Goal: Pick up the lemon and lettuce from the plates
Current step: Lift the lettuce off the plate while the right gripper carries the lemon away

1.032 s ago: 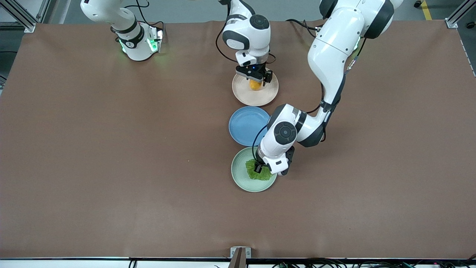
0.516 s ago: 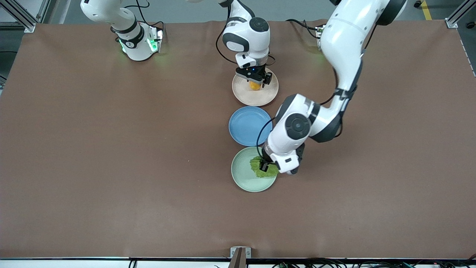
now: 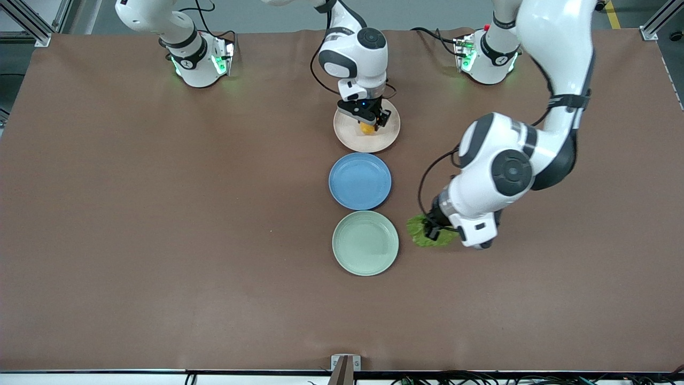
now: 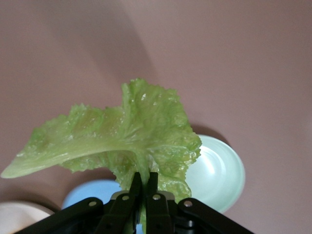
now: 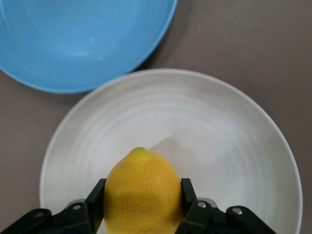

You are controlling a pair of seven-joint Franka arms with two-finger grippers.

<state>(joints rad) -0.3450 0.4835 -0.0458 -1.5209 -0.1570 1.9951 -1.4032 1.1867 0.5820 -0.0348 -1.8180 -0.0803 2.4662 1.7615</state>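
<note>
The brown table (image 3: 160, 214) carries three round plates in a line running from twelve to six o'clock in the front view. The beige plate (image 3: 380, 140) sits farthest from the front camera, the blue plate (image 3: 359, 181) is in the middle, and the green plate (image 3: 365, 243) is nearest to that camera; neighbouring plates lie close together without touching. The left arm reaches from its base at about one o'clock and bends down to the table toward the left arm's end, beside the green plate at that plate's three o'clock. The left gripper (image 3: 430, 231) is over bare table there, its fingers pinched narrowly together on the lettuce (image 3: 420, 233); in the left wrist view the leaf (image 4: 122, 141) fans out from the closed fingertips (image 4: 144, 195), clear of the green plate. The right arm comes down from twelve o'clock over the beige plate. The right gripper (image 3: 366, 121) is over that plate, its fingers clamped against both sides of the lemon (image 3: 366, 128); the right wrist view shows the lemon (image 5: 142, 192) between the pads, with the plate's pale surface (image 5: 219, 141) beneath it.
</note>
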